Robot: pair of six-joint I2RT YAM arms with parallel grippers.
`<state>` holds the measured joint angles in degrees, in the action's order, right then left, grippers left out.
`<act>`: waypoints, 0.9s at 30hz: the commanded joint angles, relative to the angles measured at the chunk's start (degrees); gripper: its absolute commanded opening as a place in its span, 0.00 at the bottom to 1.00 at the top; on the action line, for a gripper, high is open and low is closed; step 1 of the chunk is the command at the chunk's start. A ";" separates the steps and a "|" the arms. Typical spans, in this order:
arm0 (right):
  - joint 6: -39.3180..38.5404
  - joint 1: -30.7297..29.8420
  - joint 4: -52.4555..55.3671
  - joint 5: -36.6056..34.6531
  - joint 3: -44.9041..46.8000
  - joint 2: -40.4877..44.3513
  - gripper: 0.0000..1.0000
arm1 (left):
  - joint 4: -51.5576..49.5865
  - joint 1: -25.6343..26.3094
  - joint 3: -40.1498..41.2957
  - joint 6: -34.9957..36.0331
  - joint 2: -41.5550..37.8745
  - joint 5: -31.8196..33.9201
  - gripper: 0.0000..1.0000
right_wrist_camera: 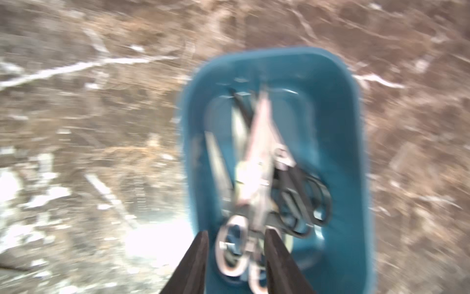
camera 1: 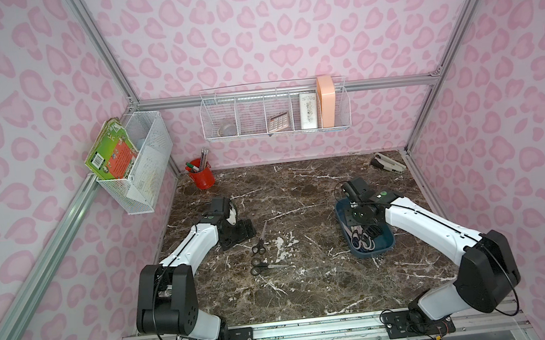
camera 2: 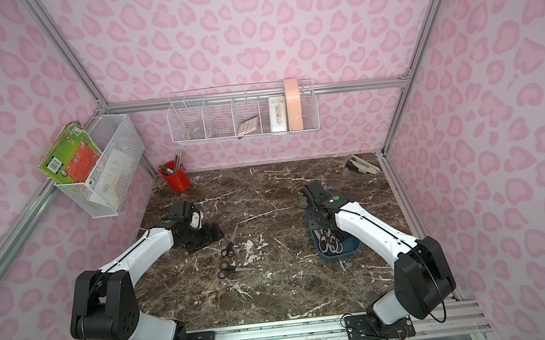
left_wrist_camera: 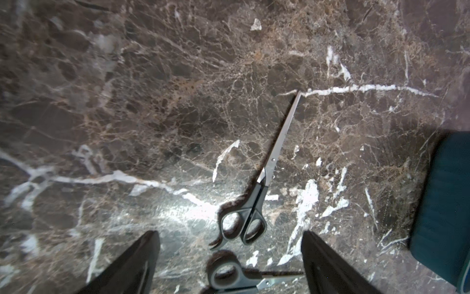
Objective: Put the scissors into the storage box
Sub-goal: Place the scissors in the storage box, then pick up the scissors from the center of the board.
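Two black-handled scissors lie on the marble: a long thin pair (camera 1: 260,240) (left_wrist_camera: 269,168) and a shorter pair (camera 1: 264,267) (left_wrist_camera: 229,276) in front of it. My left gripper (camera 1: 247,230) (left_wrist_camera: 230,235) hangs open just left of them, holding nothing. The teal storage box (camera 1: 386,247) (right_wrist_camera: 343,127) sits on the right with several scissors (camera 1: 363,238) inside, a pale pink pair (right_wrist_camera: 256,152) on top of black-handled ones (right_wrist_camera: 305,201). My right gripper (camera 1: 352,220) (right_wrist_camera: 235,234) hovers over the box, jaws parted around the pink handle loop. The right wrist view is motion-blurred.
A red pen cup (camera 1: 202,179) stands at the back left and a stapler (camera 1: 388,163) at the back right corner. White wire baskets (camera 1: 137,163) (camera 1: 276,112) hang on the walls. The box edge (left_wrist_camera: 442,203) shows in the left wrist view.
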<state>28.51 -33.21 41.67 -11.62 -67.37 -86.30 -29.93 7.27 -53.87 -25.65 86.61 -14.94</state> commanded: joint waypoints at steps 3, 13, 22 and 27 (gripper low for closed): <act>3.50 -5.97 -10.69 7.53 -3.59 -6.93 0.39 | 5.48 0.70 2.04 -3.60 1.35 -3.32 0.92; 5.50 -7.67 -17.97 9.25 -6.57 -14.71 0.39 | 9.92 2.64 6.23 -6.56 4.47 -9.60 0.92; 5.85 -5.82 -18.99 9.22 -2.16 -12.88 0.39 | 13.45 8.01 7.56 -10.24 6.61 -12.74 0.92; 5.35 -5.84 -17.82 10.06 -2.44 -14.73 0.38 | 17.26 11.04 6.23 -15.03 8.24 -14.75 0.92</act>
<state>34.24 -39.00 23.75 -2.33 -69.52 -100.18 -11.16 17.45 -47.55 -37.23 93.95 -29.65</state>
